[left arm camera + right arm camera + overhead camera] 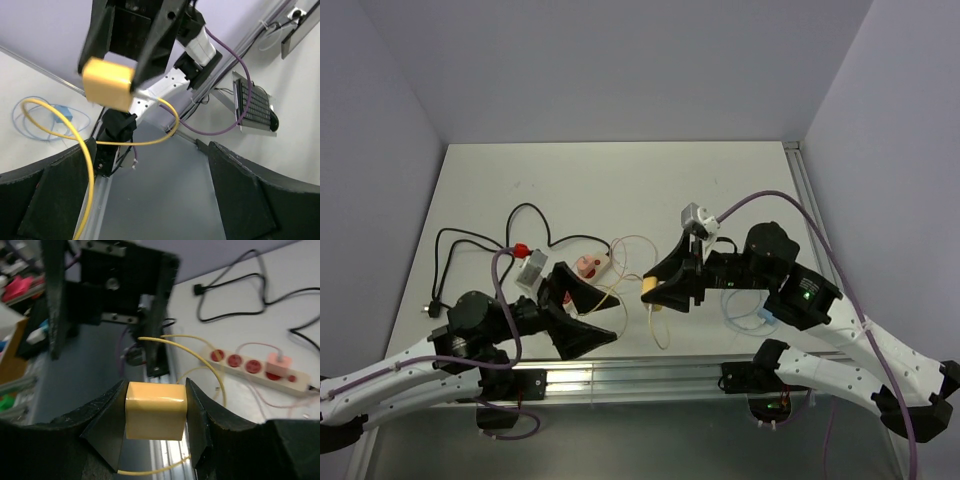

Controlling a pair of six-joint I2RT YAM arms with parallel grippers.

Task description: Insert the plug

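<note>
The white table (620,180) is matte and flat, with a metal rail along its near edge. Above it the two arms face each other.

The left gripper (152,150) is spread wide and holds nothing. Its broad black fingers (55,200) frame the view toward the other arm.

The right gripper (156,385) is clenched on the plug (155,412), one black finger pressed flat against each side. It holds the plug up off the table, over the near edge, between the two grippers and apart from the strip.

The power strip (250,365) is a long white plastic bar with round red sockets. It lies flat on the table, and a pink plug (279,362) already sits in one socket near its end.

The plug in the grip is a small, boxy yellow block with rounded corners and a smooth, slightly glossy shell. It looks light and rigid, so a firm squeeze should not hurt it, though the smooth faces could slip if twisted. The flat sides are the right place to hold it, as they are held now. Its prongs are not visible in any view.

A thin yellow cord (85,150) trails from it in loose loops. It looks limp and springy and may tug or snag on the way to a socket.
</note>
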